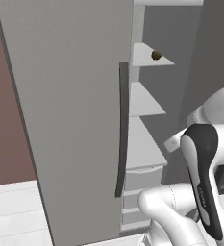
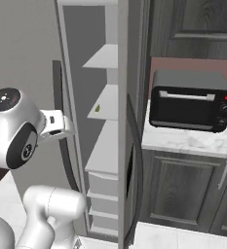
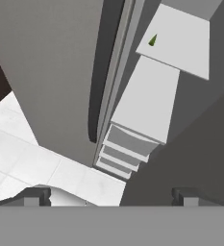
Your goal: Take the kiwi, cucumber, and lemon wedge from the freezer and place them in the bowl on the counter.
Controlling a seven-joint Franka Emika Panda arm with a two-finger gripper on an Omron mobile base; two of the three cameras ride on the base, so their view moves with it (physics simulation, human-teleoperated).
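Observation:
The grey freezer (image 1: 147, 158) stands open, its door (image 1: 70, 120) swung out to the right. A small brown kiwi (image 1: 156, 55) sits on an upper shelf. One shelf lower lies a tiny greenish lemon wedge (image 2: 98, 108), which also lies at the top of the hand view (image 3: 153, 40). My gripper (image 3: 111, 197) is open with nothing between its fingertips (image 3: 36, 197), and it hangs in front of the freezer looking down at the shelves and drawers (image 3: 123, 151). The marble counter (image 2: 193, 138) lies to the right. The cucumber and the bowl are out of view.
A long dark handle (image 1: 123, 129) runs down the closed left door's edge, close to my arm. A black toaster oven (image 2: 190, 107) stands on the counter over dark wood-grain cabinets (image 2: 183, 189). White floor tiles (image 3: 31, 158) lie below.

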